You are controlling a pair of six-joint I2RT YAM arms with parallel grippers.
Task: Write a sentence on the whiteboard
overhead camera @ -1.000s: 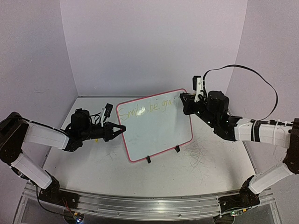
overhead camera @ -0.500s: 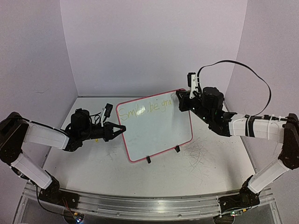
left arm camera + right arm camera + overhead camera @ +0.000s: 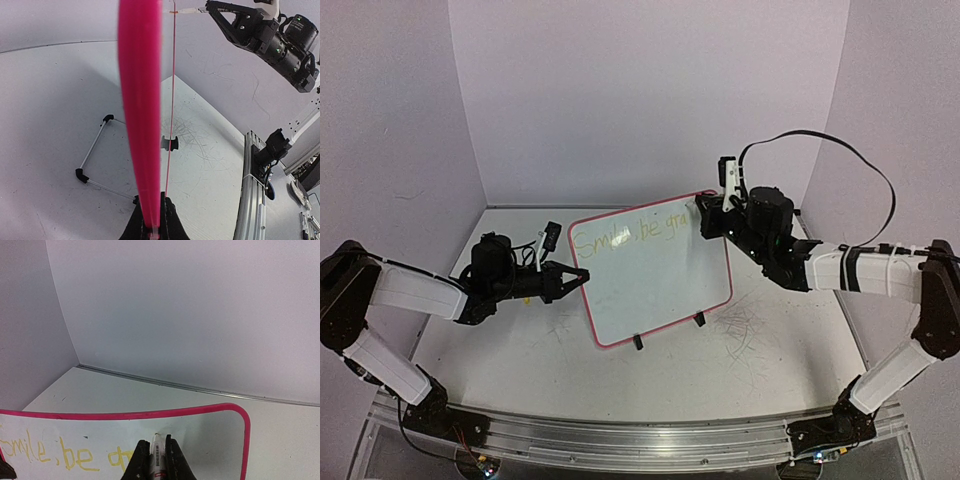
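The left gripper [image 3: 152, 210], mostly cut off in its wrist view, pinches the left edge of the glossy white, pink-red-framed rectangular whiteboard [image 3: 660, 290]. The board stands on black clip feet [image 3: 638, 343] mid-way across the scuffed white table [image 3: 760, 340]. Its faint yellow-green handwritten sentence [image 3: 80, 458] reads "Smile, be gra". Further letters hide behind the white marker [image 3: 158, 457] clamped in the right gripper [image 3: 155, 445].

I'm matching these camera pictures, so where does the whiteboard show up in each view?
Top external: whiteboard at centre, face-on.
Left wrist: edge-on, a vertical pink band left of centre.
Right wrist: along the bottom, top edge showing.
Shared landmark: right gripper at its top corner.
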